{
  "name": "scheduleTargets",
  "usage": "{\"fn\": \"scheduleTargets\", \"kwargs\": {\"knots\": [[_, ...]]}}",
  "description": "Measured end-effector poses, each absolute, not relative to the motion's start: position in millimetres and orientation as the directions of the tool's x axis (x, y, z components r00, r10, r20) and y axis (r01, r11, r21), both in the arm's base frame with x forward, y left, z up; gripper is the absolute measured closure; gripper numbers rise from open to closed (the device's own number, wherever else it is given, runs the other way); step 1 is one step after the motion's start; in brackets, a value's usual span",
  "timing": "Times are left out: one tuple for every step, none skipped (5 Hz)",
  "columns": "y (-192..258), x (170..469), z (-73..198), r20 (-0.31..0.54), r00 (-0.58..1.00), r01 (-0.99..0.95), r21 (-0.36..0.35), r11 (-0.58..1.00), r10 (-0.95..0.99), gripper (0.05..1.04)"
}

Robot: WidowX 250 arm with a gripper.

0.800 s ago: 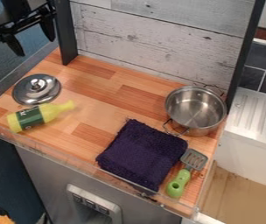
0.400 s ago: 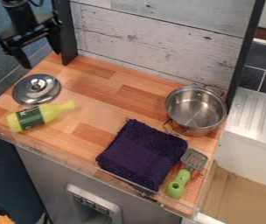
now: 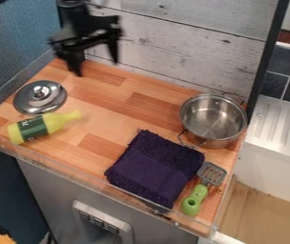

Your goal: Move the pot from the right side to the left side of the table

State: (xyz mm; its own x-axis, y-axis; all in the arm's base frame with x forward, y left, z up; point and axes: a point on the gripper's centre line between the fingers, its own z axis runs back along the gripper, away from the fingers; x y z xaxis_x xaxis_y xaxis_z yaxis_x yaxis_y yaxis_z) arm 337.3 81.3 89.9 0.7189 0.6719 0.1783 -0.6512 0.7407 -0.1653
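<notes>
Crossing rightward and toward the front edge is called for if the pot (image 3: 212, 118) is to be reached from the claw (image 3: 97, 68).
The claw is held wide with nothing gripped, above the worktop's (image 3: 106, 108) back left; the pot is set upright at the right, its two handles aligned on a slant from the plank wall (image 3: 173, 43) toward the dark towel (image 3: 155, 167). The near handle is placed close by the towel, so cloth might be snagged. At the left, the lid (image 3: 40, 97) and yellow bottle (image 3: 44, 126) are laid. Beyond the right edge, a white ribbed drainboard (image 3: 280, 128) is seen.
</notes>
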Motion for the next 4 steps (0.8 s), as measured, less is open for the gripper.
{"fn": "scheduleTargets", "kwargs": {"knots": [[37.0, 337.1, 91.7, 0.208, 0.838, -0.485, -0.139, 0.863, 0.504, 0.083], [-22.4, 336.8, 93.4, 0.193, 0.916, -0.324, -0.166, 0.931, 0.353, 0.082], [-57.5, 334.7, 90.1, 0.185, 0.949, -0.226, -0.165, 0.960, 0.256, 0.083], [-91.7, 342.1, 72.3, 0.159, 0.973, -0.146, -0.138, 0.980, 0.167, 0.083]]}}
